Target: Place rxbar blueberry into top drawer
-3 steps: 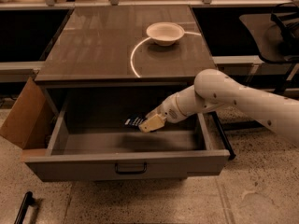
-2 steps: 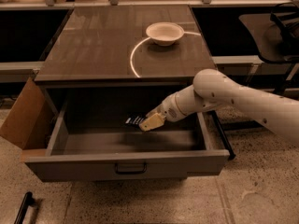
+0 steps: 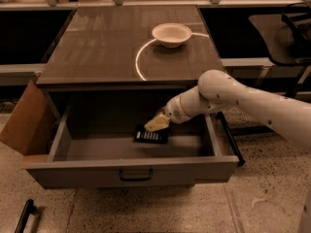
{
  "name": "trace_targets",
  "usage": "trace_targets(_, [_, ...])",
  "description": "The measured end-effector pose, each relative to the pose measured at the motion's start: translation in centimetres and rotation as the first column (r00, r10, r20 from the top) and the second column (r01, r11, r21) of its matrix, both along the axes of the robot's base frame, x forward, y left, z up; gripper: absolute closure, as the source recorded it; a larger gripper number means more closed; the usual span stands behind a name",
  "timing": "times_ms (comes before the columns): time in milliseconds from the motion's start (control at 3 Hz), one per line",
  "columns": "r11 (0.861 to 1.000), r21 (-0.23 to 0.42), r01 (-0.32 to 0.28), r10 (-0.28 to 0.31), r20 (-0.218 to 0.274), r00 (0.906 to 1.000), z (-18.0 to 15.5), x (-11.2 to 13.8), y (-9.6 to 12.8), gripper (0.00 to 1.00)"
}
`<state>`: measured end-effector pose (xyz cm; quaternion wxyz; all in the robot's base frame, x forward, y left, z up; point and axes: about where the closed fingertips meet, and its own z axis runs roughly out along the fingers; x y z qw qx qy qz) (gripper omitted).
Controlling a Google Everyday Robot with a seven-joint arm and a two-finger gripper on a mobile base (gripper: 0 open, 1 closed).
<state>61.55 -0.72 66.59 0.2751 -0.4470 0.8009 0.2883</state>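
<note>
The rxbar blueberry (image 3: 149,136) is a small dark navy bar with rows of white lettering. It lies face up inside the open top drawer (image 3: 131,171), near the middle of its floor. My gripper (image 3: 154,124) reaches into the drawer from the right and sits right above the bar, touching or almost touching its upper edge. The bar rests on the drawer floor, not held by the gripper. The drawer is pulled fully out, with its dark pull handle (image 3: 136,175) on the front panel.
A white round bowl (image 3: 171,34) stands on the cabinet top (image 3: 97,47) at the back right. A cardboard flap (image 3: 24,123) leans against the drawer's left side. A dark chair (image 3: 291,28) stands at the right. A black bar (image 3: 24,216) lies on the floor at front left.
The bar has dropped lower and turned from edge-on, sticking out left of the gripper, to face up below it. The arm has barely moved.
</note>
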Motion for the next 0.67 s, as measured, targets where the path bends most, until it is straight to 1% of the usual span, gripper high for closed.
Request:
trace_targets(333, [1.000,0.005,0.020,-0.020,0.022,0.9996,1.3,-0.4,-0.7,0.00])
trace_targets(667, [0.998,0.005,0.059,-0.060,0.037,0.9976,3.1,-2.3,-2.9,0.00])
